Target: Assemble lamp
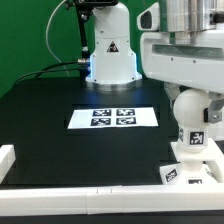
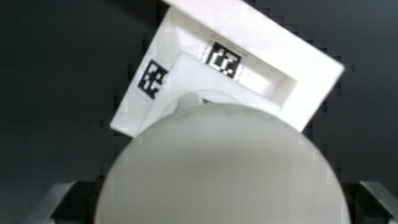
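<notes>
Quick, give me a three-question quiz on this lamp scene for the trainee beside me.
1. True or false: the marker board lies to the exterior view's right of the bulb.
2. The bulb is positioned over which thing? A) the marker board B) the lamp base C) bare black table
3. Fill in: in the wrist view, the lamp base shows ___ tags beyond the bulb's rounded head.

Key: 1 false; 2 B; 3 two.
</notes>
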Controlling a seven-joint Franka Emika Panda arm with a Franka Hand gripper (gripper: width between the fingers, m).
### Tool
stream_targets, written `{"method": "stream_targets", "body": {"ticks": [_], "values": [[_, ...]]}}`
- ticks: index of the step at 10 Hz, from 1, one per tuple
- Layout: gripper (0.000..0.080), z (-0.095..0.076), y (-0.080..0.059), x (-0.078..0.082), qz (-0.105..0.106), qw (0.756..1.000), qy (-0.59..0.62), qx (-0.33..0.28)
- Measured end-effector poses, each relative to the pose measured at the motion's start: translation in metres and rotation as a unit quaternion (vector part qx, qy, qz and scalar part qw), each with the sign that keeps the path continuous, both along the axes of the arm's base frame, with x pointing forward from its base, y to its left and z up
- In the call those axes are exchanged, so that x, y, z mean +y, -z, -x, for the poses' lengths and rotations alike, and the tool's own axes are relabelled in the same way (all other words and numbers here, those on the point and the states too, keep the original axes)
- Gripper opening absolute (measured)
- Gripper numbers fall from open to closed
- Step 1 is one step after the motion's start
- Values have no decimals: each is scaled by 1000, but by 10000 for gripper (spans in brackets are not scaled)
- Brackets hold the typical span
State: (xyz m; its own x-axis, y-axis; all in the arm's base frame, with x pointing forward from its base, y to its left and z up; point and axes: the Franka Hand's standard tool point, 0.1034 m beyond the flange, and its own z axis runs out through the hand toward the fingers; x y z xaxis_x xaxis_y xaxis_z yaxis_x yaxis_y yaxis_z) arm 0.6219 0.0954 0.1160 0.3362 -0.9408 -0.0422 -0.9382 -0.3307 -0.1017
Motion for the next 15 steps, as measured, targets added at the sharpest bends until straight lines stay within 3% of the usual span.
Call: {"method": "stream_targets", "body": {"ticks": [1, 4, 5, 6, 7, 8, 9, 12, 13, 15], "values": [[576, 1, 1, 0, -22, 996, 81, 1], [576, 1, 1, 2, -18, 997, 71, 1], [672, 1, 1, 2, -16, 998, 54, 0], [691, 3, 1, 4, 8, 999, -41, -1], [691, 4, 1, 7, 25, 985, -168, -1], [698, 8, 2, 12, 27, 962, -272, 7], [698, 9, 3, 20, 29, 960, -277, -1], [699, 9, 5, 16, 37, 926, -376, -6], [699, 8, 3, 13, 45, 900, -434, -11], [699, -1, -1, -1, 64, 825, -561, -30]]}}
